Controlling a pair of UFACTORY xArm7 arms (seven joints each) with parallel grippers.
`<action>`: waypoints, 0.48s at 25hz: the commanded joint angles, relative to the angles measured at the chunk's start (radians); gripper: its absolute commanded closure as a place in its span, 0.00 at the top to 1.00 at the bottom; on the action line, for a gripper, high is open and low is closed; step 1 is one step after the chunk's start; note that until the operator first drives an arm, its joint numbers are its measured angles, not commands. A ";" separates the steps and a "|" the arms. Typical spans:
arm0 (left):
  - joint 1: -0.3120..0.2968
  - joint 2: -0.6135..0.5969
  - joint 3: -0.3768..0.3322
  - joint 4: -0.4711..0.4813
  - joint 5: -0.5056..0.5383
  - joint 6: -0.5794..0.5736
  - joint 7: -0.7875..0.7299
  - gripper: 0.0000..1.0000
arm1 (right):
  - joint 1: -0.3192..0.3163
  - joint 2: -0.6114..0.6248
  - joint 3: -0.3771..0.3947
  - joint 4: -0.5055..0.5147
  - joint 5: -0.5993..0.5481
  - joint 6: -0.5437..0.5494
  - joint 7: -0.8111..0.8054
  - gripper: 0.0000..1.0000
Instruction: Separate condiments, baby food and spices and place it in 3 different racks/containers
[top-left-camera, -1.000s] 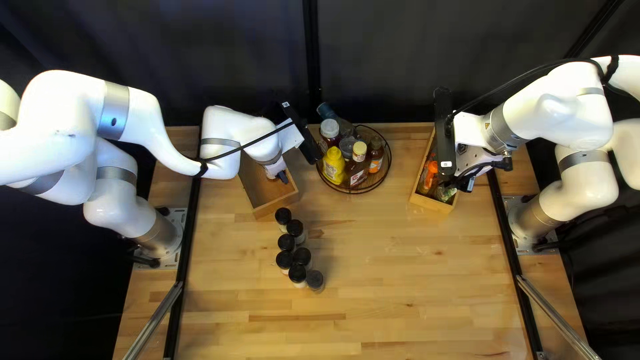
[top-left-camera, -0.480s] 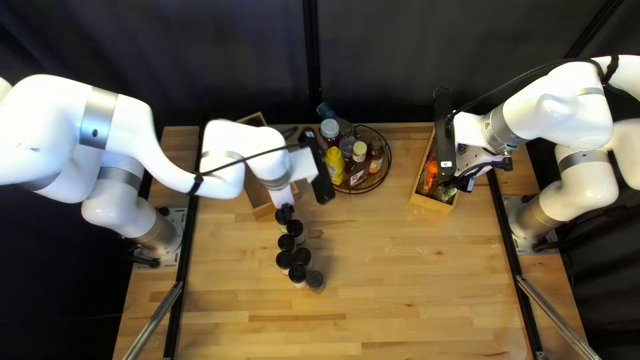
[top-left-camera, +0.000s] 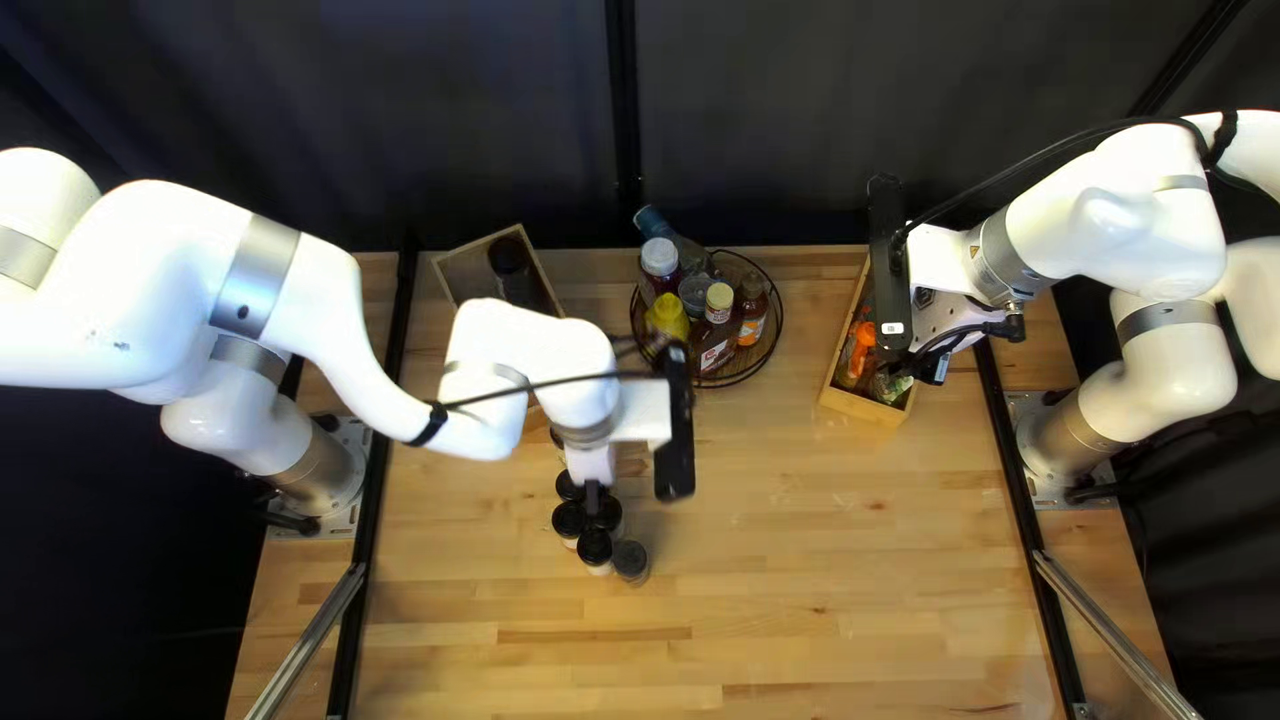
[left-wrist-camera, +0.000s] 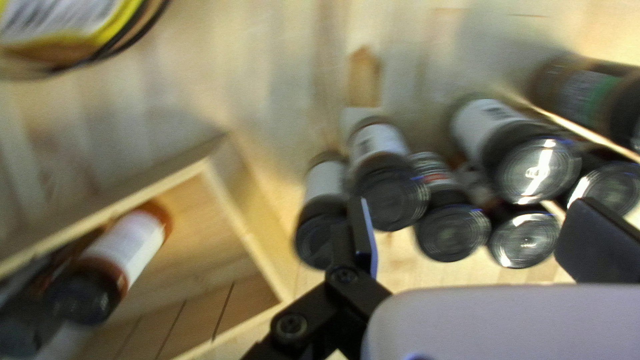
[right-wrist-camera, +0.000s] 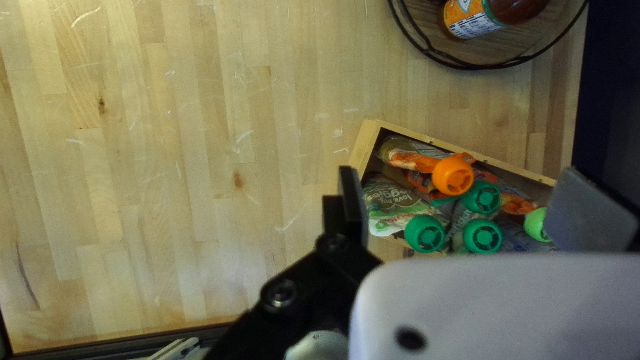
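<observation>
My left gripper [top-left-camera: 594,496] is low over the cluster of black-capped spice jars [top-left-camera: 595,547] in the top left view. From the left wrist, the gripper [left-wrist-camera: 477,237] stands open, with several spice jars [left-wrist-camera: 451,230] between and beyond its fingers. A wooden crate [left-wrist-camera: 243,233] beside it holds upright jars, one with a white label [left-wrist-camera: 128,248]. My right gripper [top-left-camera: 931,367] hangs above the right crate [top-left-camera: 867,407]. In the right wrist view that gripper [right-wrist-camera: 470,210] is open over baby food pouches [right-wrist-camera: 397,203] with green and orange caps.
A round wire rack [top-left-camera: 727,383] between the crates holds condiment bottles, including a yellow one [top-left-camera: 667,320]. The left crate [top-left-camera: 460,274] is partly hidden under my left arm. A dark curtain [top-left-camera: 760,120] hangs behind the table's far edge.
My left arm has swung from above the left crate toward the near edge, over the spice jars, uncovering the crate's far end. The right arm has stayed still.
</observation>
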 commanded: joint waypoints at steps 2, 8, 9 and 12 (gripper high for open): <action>-0.042 0.049 -0.041 0.067 -0.010 -0.016 0.042 1.00 | 0.000 0.000 0.000 0.000 0.000 0.000 0.000 1.00; -0.094 0.080 -0.085 0.078 0.086 -0.083 -0.041 1.00 | 0.000 0.000 0.000 0.000 0.000 0.000 0.000 1.00; -0.102 0.088 -0.089 0.068 0.115 -0.106 -0.066 1.00 | 0.000 0.000 0.000 0.000 0.000 0.000 0.000 1.00; -0.117 0.107 -0.094 0.050 0.180 -0.143 -0.114 1.00 | 0.000 0.000 0.000 0.000 0.000 0.000 0.000 1.00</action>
